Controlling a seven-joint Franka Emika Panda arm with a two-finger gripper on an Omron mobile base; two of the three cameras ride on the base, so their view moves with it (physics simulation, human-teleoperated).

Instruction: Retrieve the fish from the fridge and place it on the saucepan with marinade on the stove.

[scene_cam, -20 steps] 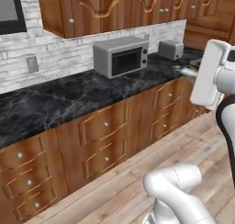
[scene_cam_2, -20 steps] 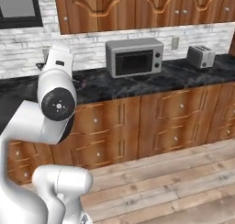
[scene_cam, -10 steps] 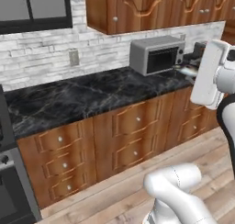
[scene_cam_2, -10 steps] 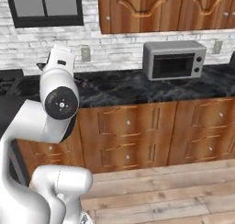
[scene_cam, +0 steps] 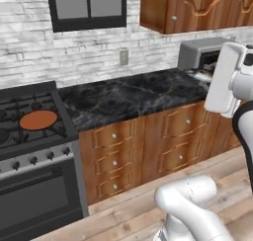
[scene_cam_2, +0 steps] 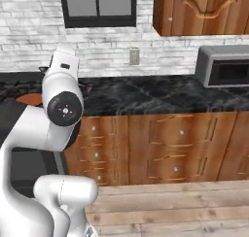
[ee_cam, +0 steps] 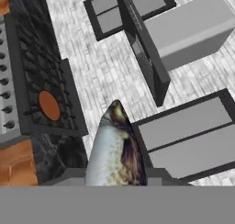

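With the gripper (ee_cam: 115,184) closed on the fish (ee_cam: 114,149), the fish could be dropped beside the saucepan with marinade (scene_cam: 38,120) if released too early.

White brick wall (scene_cam: 29,52); dark window (scene_cam: 88,8); wood cabinets (scene_cam: 148,146).

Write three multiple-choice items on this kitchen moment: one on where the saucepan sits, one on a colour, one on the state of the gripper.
1. Where is the saucepan with marinade?
A. On the stove
B. On the black counter
C. On the floor

2. What colour is the pan's inside?
A. Green
B. Orange-brown
C. White

3. What is the gripper doing?
A. Open and free
B. Shut on a knob
C. Shut on the fish

Answers: 1 A, the pan rests on the cooktop grates in the left base view. 2 B, its round inside shows orange-brown. 3 C, the hand view shows the fish rising from between the finger tips.
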